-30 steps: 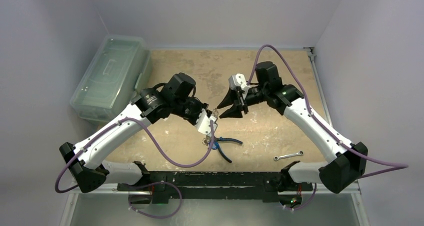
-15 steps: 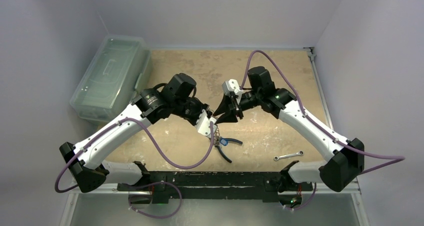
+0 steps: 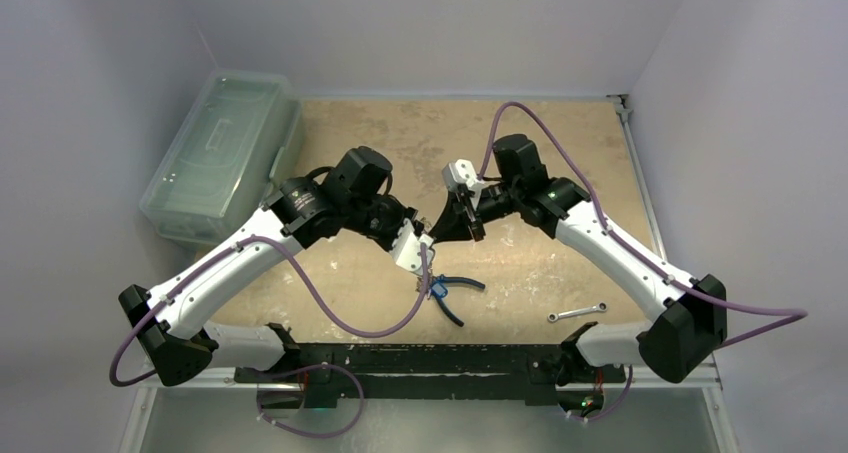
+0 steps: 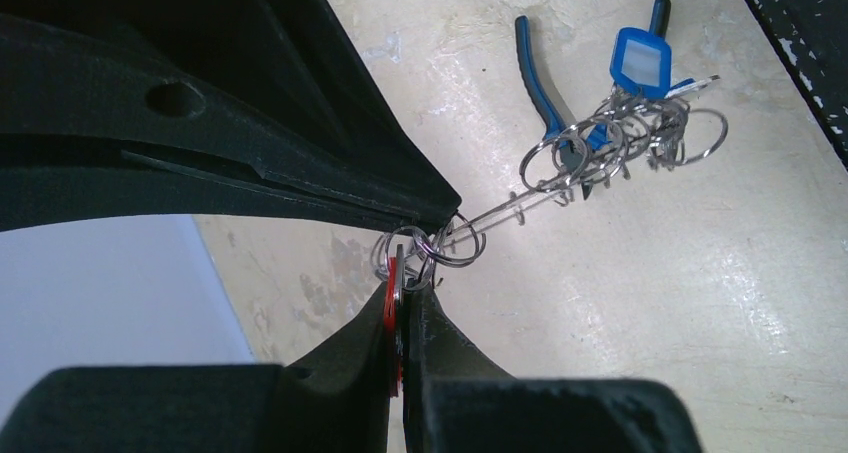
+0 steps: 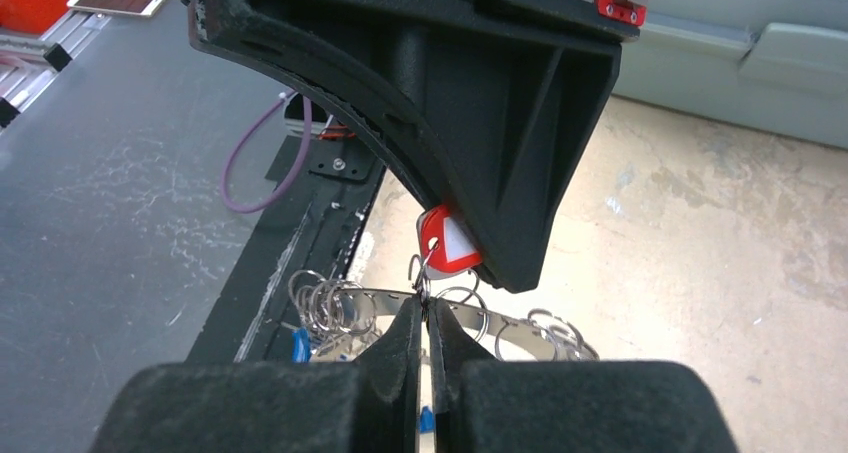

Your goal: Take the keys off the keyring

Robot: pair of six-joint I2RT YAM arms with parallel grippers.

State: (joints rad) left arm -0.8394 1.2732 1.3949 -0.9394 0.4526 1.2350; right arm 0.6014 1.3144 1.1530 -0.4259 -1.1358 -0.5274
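The keyring (image 4: 505,201), a thin silver ring strung with several small rings and keys (image 4: 640,133), hangs above the table between both grippers. A blue tag (image 4: 640,61) hangs at its far end. My left gripper (image 4: 410,288) is shut on a red tag (image 4: 392,308) that is linked to the ring. My right gripper (image 5: 428,308) is shut on the keyring (image 5: 520,323) right below the red tag (image 5: 450,245). In the top view the two grippers (image 3: 425,241) (image 3: 441,230) meet tip to tip over the table's middle.
Blue-handled pliers (image 3: 452,291) lie on the table under the hanging keys. A silver wrench (image 3: 578,313) lies at the front right. A clear plastic box (image 3: 220,153) stands at the left edge. A black rail (image 3: 420,358) runs along the front.
My right gripper moved left to the left gripper and went from open to shut on the keyring. The left arm barely moved.
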